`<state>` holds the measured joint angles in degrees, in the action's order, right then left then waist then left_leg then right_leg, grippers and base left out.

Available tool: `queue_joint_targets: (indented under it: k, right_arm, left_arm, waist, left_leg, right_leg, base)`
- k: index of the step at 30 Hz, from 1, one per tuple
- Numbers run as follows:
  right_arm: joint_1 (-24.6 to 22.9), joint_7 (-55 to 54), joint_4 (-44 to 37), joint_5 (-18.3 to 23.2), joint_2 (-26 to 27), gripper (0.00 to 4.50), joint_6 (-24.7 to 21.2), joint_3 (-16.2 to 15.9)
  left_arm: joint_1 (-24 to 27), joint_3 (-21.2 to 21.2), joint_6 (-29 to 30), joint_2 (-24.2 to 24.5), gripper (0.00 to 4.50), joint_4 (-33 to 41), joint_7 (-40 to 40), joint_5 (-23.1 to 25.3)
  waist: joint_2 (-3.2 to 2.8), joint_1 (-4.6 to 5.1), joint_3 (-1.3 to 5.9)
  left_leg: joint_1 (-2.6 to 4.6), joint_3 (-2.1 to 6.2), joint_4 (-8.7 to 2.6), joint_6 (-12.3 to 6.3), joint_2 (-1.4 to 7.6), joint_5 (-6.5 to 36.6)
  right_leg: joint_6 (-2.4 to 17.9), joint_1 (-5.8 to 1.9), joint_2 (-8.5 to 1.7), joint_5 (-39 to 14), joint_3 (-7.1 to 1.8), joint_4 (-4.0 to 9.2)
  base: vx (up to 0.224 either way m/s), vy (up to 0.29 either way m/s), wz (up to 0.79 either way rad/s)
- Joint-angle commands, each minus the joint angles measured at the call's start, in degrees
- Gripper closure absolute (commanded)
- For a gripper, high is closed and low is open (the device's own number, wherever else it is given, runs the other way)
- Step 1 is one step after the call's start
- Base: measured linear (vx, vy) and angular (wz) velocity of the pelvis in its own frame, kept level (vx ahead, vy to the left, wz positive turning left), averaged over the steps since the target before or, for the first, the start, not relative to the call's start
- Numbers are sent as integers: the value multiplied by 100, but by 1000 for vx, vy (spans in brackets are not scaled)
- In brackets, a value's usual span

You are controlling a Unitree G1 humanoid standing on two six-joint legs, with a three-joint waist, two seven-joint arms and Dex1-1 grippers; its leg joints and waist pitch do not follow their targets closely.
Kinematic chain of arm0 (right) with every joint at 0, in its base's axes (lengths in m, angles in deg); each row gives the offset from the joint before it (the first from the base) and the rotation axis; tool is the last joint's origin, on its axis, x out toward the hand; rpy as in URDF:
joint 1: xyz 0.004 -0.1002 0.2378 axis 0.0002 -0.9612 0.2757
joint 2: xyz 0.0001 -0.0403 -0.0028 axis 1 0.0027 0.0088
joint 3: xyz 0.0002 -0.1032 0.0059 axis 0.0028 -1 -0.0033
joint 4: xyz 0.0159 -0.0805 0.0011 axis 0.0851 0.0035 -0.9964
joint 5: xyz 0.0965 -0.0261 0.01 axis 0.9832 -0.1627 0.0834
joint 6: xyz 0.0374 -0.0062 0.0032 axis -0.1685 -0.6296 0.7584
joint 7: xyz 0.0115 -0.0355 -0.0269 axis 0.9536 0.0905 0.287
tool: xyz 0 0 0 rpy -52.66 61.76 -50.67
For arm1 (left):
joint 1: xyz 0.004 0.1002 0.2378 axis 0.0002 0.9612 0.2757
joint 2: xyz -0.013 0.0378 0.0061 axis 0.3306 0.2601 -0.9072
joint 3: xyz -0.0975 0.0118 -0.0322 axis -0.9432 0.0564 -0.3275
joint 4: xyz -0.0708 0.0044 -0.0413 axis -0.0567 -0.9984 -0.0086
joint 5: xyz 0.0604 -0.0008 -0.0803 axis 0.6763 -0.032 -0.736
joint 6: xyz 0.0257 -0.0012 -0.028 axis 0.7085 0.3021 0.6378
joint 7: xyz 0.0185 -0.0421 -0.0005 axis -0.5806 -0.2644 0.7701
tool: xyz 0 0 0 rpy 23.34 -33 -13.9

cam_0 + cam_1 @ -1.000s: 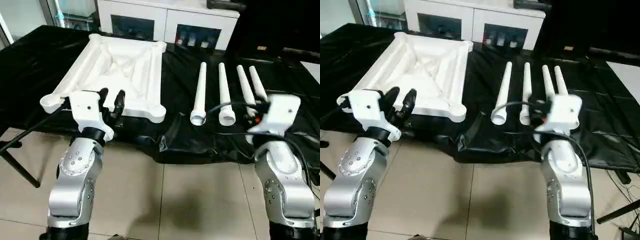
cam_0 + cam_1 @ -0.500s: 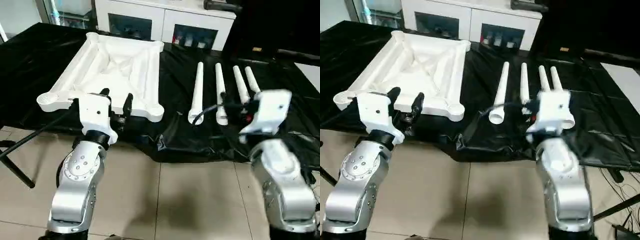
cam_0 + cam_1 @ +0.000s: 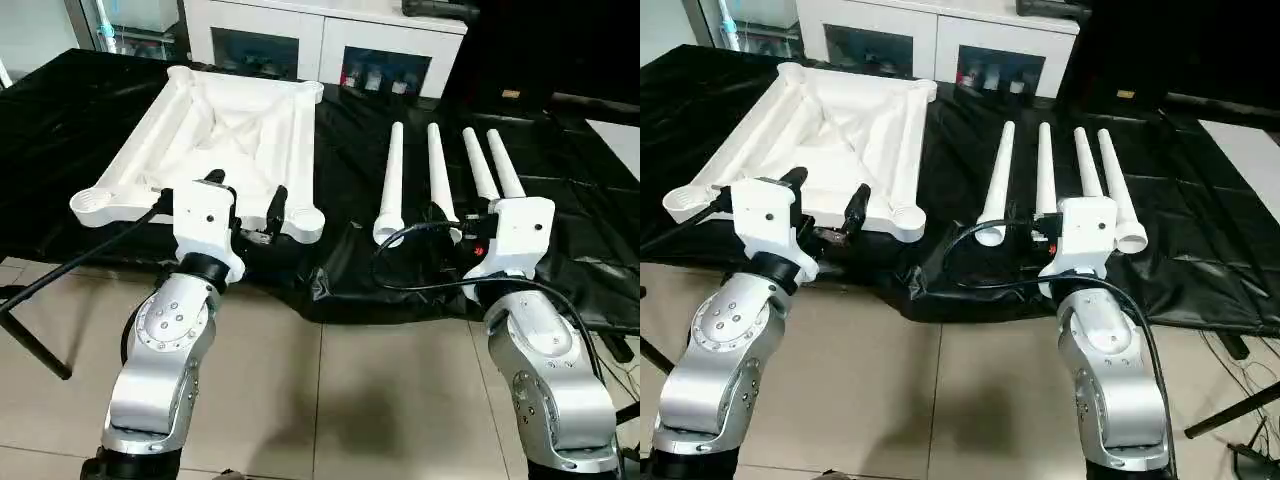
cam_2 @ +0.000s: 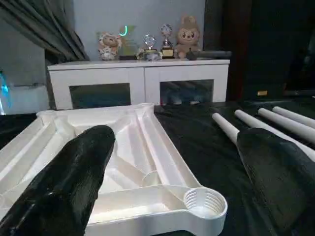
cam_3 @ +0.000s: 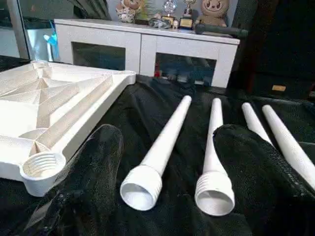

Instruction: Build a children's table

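Both hands spread wider than before, left hand (image 3: 245, 203) at the tabletop's (image 3: 225, 130) near edge, right hand (image 5: 162, 162) spread before four legs (image 3: 390, 185) on the counter (image 3: 80, 120)

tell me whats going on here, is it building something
A humanoid robot is at the start of putting together a children's table. The white tabletop lies upside down on a black-covered table, ribbed underside and corner sockets facing up. Four white legs lie side by side to its right, none fitted yet. The left gripper hovers open at the tabletop's near edge, and the right gripper is open just short of the legs' wide ends. Neither holds anything.
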<state>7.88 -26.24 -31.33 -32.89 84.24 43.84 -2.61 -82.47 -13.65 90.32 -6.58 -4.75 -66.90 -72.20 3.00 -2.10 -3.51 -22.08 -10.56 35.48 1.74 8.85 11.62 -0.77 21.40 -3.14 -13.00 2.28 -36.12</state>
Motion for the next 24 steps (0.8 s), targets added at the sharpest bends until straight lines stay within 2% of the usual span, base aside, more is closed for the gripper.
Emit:
queue_joint_targets:
  k: [1, 2, 5, 6, 7, 8, 9, 10, 12, 13, 14, 15, 16, 18, 19, 20, 21, 22, 23, 24]
  right_arm:
    - [-63, -7, -154, -16, -22, 119, -37, -17]
    - [-73, -16, -157, -36, -26, 119, -46, -33]
    - [-78, -23, -152, -66, -34, 119, -26, -53]
    - [-74, -23, -146, -69, -35, 119, -24, -55]
    - [-58, -11, -131, -59, -35, 119, -19, -49]
    - [-54, -5, -128, -56, -34, 119, -17, -48]
    - [-47, 11, -123, -57, -33, 119, -12, -55]
    - [-48, 14, -124, -62, -34, 119, -9, -61]
    - [-49, 13, -126, -72, -34, 119, -6, -72]
    - [-43, 15, -108, -77, -34, 119, -7, -75]
    - [-37, 14, -97, -78, -32, 119, -3, -77]
    - [-24, 14, -71, -82, -27, 119, 6, -83]
    - [-12, 9, -45, -80, -20, 119, 11, -79]
    - [-3, 0, -16, -44, 12, 119, 8, -50]
    - [10, -2, 14, -15, 40, 119, 20, -32]
    - [13, -1, 18, -12, 42, 119, 24, -27]
    - [13, -1, 19, -11, 42, 119, 24, -26]
    - [17, -2, 23, -7, 43, 119, 25, -20]
    - [17, -10, 22, -16, 40, 119, 32, -16]
    - [7, -16, 12, -30, 36, 119, 57, -16]
  left_arm:
    - [-27, -11, 40, 8, 0, -98, -50, 25]
    - [-18, -6, 38, 5, 0, -99, -46, 34]
    - [12, -4, 35, -6, 0, -93, -34, 12]
    - [23, -1, 33, -8, 0, -88, -27, 10]
    - [47, 8, 28, -15, 0, -68, -13, 6]
    - [55, 10, 29, -19, 0, -61, -8, 5]
    - [82, 20, 39, -29, 0, -30, 6, 7]
    - [90, 23, 42, -29, 0, -22, 8, 8]
    - [98, 24, 42, -26, 0, -13, 8, 11]
    - [111, 19, 50, -32, 0, 2, 15, 6]
    - [114, 14, 52, -32, 0, 5, 16, 2]
    - [121, 1, 56, -32, 0, 12, 18, -9]
    - [120, -4, 60, -28, 0, 13, 21, -8]
    - [114, -1, 68, -22, 0, 18, 22, 1]
    - [97, -1, 75, -17, 0, 14, 18, 3]
    - [87, -1, 77, -16, 0, 9, 15, 3]
    - [85, 0, 77, -16, 0, 8, 14, 3]
    - [74, -1, 79, -15, 0, 1, 12, 2]
    - [55, 7, 82, -10, 0, -5, 1, 3]
    - [43, 15, 86, -4, 0, -6, -11, 1]
  waist:
    - [-95, -14, 318]
    - [-75, -10, 321]
    - [-65, -20, 316]
    - [-54, -19, 310]
    - [-72, -20, 296]
    - [-62, -1, 267]
    - [-35, 18, 256]
    - [-43, 54, 192]
    - [-42, 73, 148]
    - [-41, 106, 139]
    - [-41, 106, 139]
    - [-61, 115, 151]
    - [-84, 145, 198]
    - [-93, 149, 236]
    - [-96, 173, 303]
    - [-88, 171, 329]
    - [-162, 229, 318]
    - [-125, 266, 278]
    - [-99, 248, 257]
    - [-34, 238, 231]
  left_leg:
    - [149, 245, -537, 321, 459, 1022]
    - [147, 239, -532, 304, 458, 995]
    - [152, 234, -528, 272, 458, 990]
    - [173, 232, -540, 291, 459, 1189]
    - [225, 241, -566, 356, 468, 1678]
    - [289, 252, -592, 397, 465, 2280]
    - [329, 249, -597, 398, 459, 2562]
    - [450, 243, -590, 339, 407, 3276]
    - [599, 243, -571, 318, 386, 3655]
    - [618, 275, -614, 291, 383, 3673]
    - [618, 275, -614, 291, 383, 3673]
    - [628, 291, -654, 287, 398, 3651]
    - [617, 311, -717, 256, 423, 3475]
    - [631, 296, -742, 199, 426, 3283]
    - [604, 254, -750, 29, 411, 2737]
    - [559, 237, -736, -64, 395, 2431]
    - [1163, 127, -762, 365, 631, 2415]
    - [1212, 178, -817, 438, 736, 2426]
    - [1335, 93, -843, 482, 764, 2406]
    - [1277, -30, -806, 467, 683, 2341]
  right_leg:
    - [876, -150, -498, -44, -322, 399]
    - [880, -153, -496, -24, -322, 400]
    - [884, -147, -505, -114, -324, 404]
    - [862, -161, -506, -349, -318, 418]
    - [796, -164, -513, -953, -312, 462]
    - [723, -156, -494, -1699, -286, 530]
    - [698, -151, -469, -2042, -267, 575]
    - [597, -140, -431, -3105, -203, 744]
    - [512, -129, -417, -3694, -122, 859]
    - [403, -247, -426, -3833, -66, 936]
    - [403, -247, -426, -3833, -66, 936]
    - [404, -301, -429, -3686, -45, 935]
    - [541, -398, -425, -3141, -27, 881]
    - [692, -423, -413, -2701, -43, 832]
    - [997, -503, -399, -1814, -70, 740]
    - [1071, -564, -398, -1499, -77, 710]
    - [1195, -112, -205, -1097, -77, 446]
    - [1139, -45, -178, -974, -13, 311]
    - [1111, 65, -242, -691, -20, 212]
    - [1149, 25, -277, -573, -83, 250]
  base:
    - [0, 0, 0]
    - [0, 0, 0]
    - [0, 0, 0]
    - [0, 0, 0]
    - [0, 0, 0]
    - [0, 0, 0]
    - [0, 0, 0]
    - [0, 0, 0]
    - [0, 0, 0]
    - [0, 0, 0]
    - [53, 19, -8]
    - [53, 19, -8]
    - [69, 23, -8]
    - [78, 18, -5]
    - [92, 10, 1]
    - [104, 5, 0]
    - [104, 5, 0]
    - [127, -8, -28]
    - [149, -24, -53]
    - [149, -24, -53]
